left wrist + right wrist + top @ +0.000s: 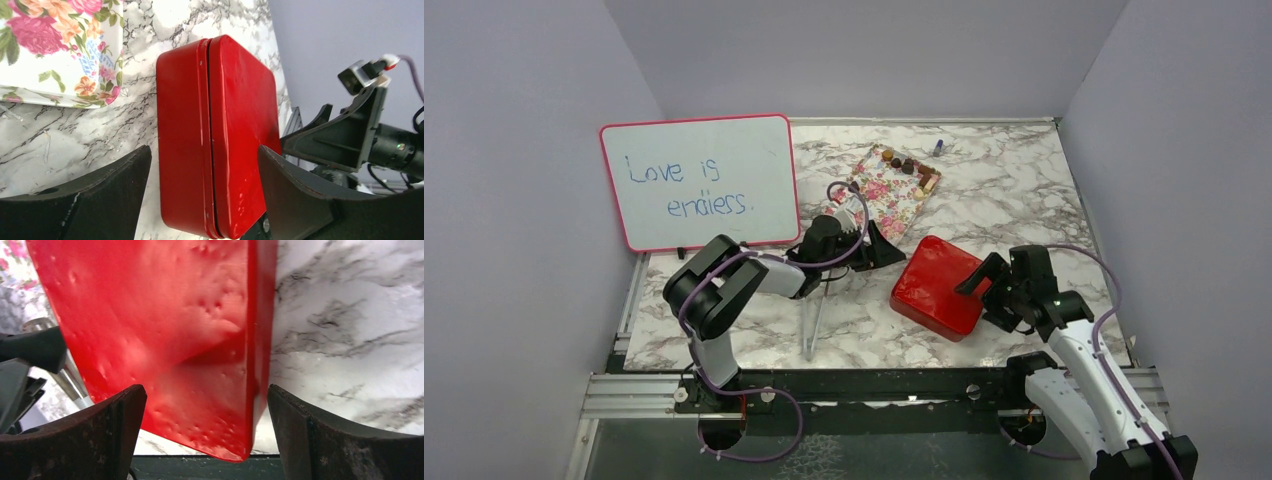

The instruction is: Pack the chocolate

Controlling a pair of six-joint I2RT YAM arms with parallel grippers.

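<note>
With the glossy red rectangular metal tin (934,285) lidded just ahead of both the wide-spread right gripper (206,390) and wide-spread left gripper (204,150), and the small brown-and-cream chocolates (909,167) lying beyond the left gripper on a floral-print tray (886,205), opening seems the step in hand, so the next move calls for gripping and lifting the lid.

The left arm (724,290) reaches low toward the middle of the desk (1024,190) with the left gripper (204,150) spread wide, while the right arm (1079,350) leans in from the near right corner, the right gripper (206,390) likewise parted.
</note>
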